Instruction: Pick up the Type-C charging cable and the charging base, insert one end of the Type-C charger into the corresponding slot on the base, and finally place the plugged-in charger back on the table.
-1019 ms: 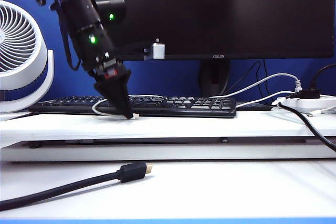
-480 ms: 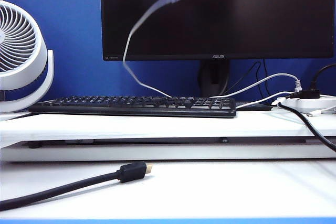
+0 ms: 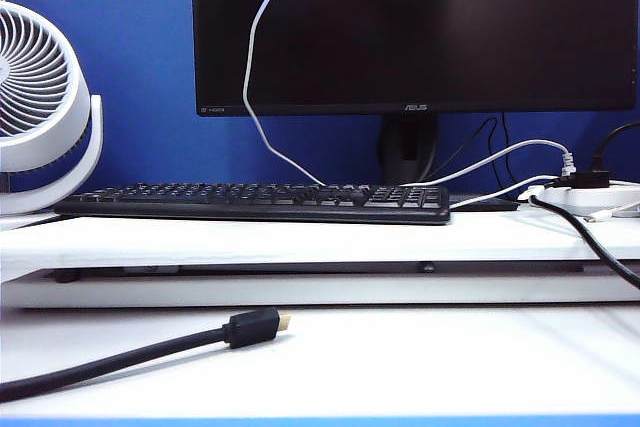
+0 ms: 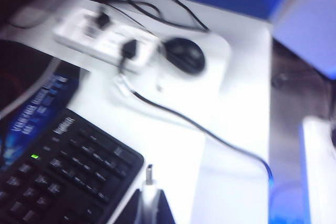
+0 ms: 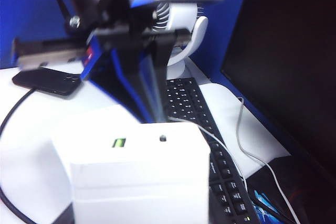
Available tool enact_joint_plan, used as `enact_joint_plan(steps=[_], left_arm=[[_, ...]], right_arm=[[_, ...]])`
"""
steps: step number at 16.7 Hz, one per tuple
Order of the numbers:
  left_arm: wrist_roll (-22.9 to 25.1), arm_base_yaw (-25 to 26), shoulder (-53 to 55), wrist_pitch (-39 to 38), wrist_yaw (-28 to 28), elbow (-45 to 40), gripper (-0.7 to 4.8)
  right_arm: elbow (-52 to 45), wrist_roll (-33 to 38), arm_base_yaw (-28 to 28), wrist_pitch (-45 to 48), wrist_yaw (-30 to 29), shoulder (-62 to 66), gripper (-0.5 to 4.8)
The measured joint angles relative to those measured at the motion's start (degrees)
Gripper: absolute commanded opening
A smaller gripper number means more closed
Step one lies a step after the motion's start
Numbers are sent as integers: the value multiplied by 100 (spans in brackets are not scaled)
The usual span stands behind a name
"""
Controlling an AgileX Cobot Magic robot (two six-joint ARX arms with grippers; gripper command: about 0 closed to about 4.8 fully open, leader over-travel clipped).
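Note:
In the left wrist view my left gripper [image 4: 149,205] is shut on the white plug of the Type-C charging cable [image 4: 149,176], whose metal tip sticks out past the fingers. The exterior view shows the cable [image 3: 250,67] hanging from the top edge down to the keyboard, with neither gripper in sight. The charging base [image 5: 137,174], a white block with a small green mark, fills the right wrist view close to the camera. My right gripper is shut on it, its fingers hidden behind it. The left gripper [image 5: 153,109] hangs just beyond the base. The table [image 3: 300,237] lies below.
A black keyboard [image 3: 250,199] lies on the table before a dark monitor [image 3: 420,27]. A white fan [image 3: 40,97] stands at the left, a power strip [image 3: 585,195] with plugged leads at the right. A black gold-tipped cable [image 3: 240,329] lies in front. A mouse [image 4: 182,55] sits beside the strip.
The left arm rose from the table beside the keyboard and out of the exterior view, drawing the white cable up with it. The base was already out of that view.

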Motion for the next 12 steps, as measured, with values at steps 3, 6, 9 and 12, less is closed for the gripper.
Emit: enact_joint_plan(steps=[3, 6, 9, 12], left_arm=[[964, 0, 4, -417, -138, -2, -7], [2092, 0, 20, -901, -855, -2, -7], [3086, 0, 562, -1735, -1622, -33, -6], [3069, 0, 1095, -1738, -1609, -28, -6]], right_arm=[[0, 0, 0, 0, 0, 0, 0], [0, 0, 0, -2, 4, -2, 0], [0, 0, 0, -2, 4, -2, 0], [0, 0, 0, -2, 2, -2, 0]])
